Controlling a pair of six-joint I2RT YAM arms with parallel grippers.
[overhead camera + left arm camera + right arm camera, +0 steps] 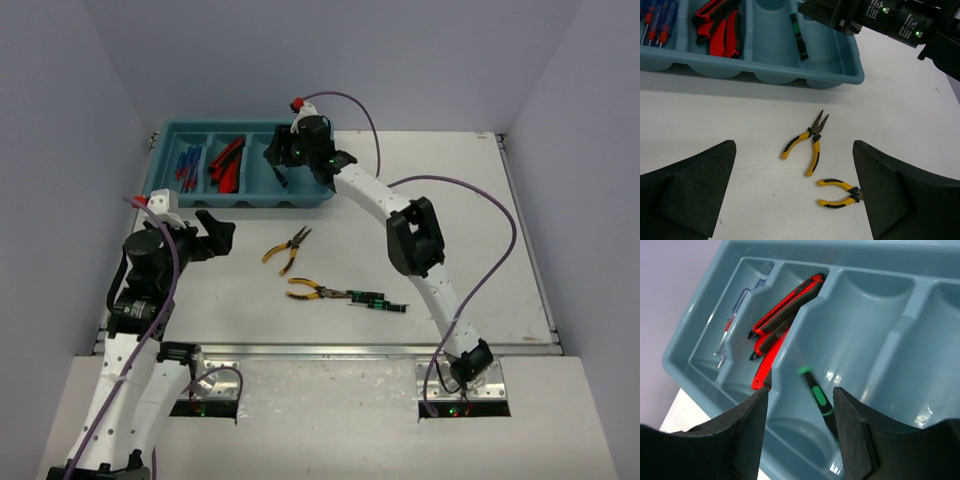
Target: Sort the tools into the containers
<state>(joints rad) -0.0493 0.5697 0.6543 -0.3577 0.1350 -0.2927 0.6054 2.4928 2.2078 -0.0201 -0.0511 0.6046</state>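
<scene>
The teal tray of containers stands at the back left. Its left compartment holds blue/red screwdrivers, the second one red-and-black utility knives. My right gripper hangs open over the third compartment. A black-and-green precision screwdriver, blurred, lies loose between its fingers, tilted down into that compartment. The far right compartment shows nothing inside. Two yellow-handled pliers lie on the table. My left gripper is wide open to the left of them, holding nothing.
More black-and-green precision screwdrivers lie just right of the nearer pliers. The right arm arches across the middle of the white table to the tray. Grey walls close off the back and both sides.
</scene>
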